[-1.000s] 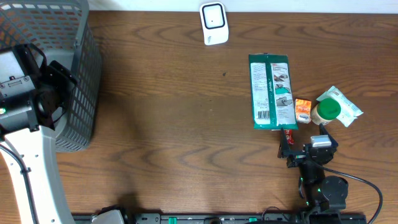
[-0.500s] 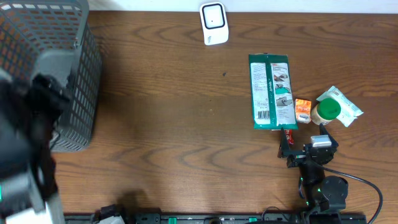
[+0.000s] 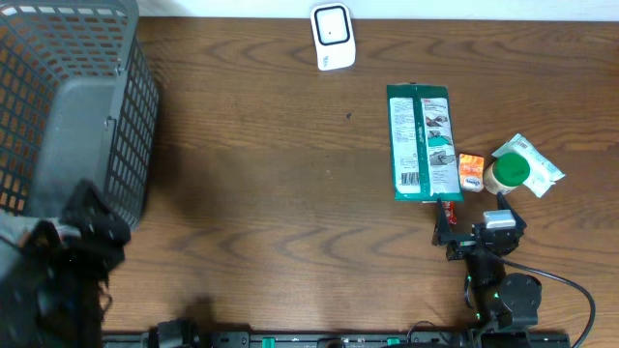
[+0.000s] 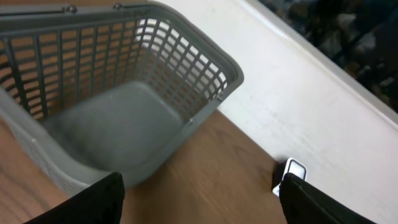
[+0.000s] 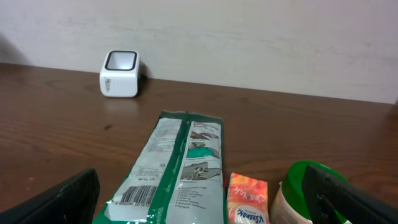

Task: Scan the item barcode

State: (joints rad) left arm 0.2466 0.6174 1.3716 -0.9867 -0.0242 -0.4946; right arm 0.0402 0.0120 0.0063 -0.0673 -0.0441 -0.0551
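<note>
Green-and-white flat pouch [image 3: 423,142] lies printed side up on the dark wood table [image 3: 251,193], right of centre in the overhead view, long axis running top to bottom, its barcode [image 3: 410,179] at the lower end. Right claw [image 5: 199,186] sits just below it, fingers spread wide, nothing btwn them. In the wrist view the pouch is dead ahead, barcode nearest the cam. White boxy scanner [image 3: 333,37] waits at the top edge of the frame, well apart from the pouch, up and to its left. Small orange packet [image 3: 470,171] and green-lidded jar [image 3: 509,172] crowd the pouch's lower right corner; the orange one is touching or just beside it, can't tell which. Over at lower left, the left claw [image 4: 202,180] is also spread & empty, looking down at the grey plastic mesh basket [image 3: 135,126]; its arm is a blur from overhead.

Step in hand, as I read it: pick up the pouch w/ the right claw. To do it well, come in low at the near short edge and pinch the flat seal, not the barcode patch, so the code isn't covered. Keep clear of the orange packet on the right. A thin pouch will likely droop, so grip near mid-edge and hold the barcode flat when it faces the scanner window.
</note>
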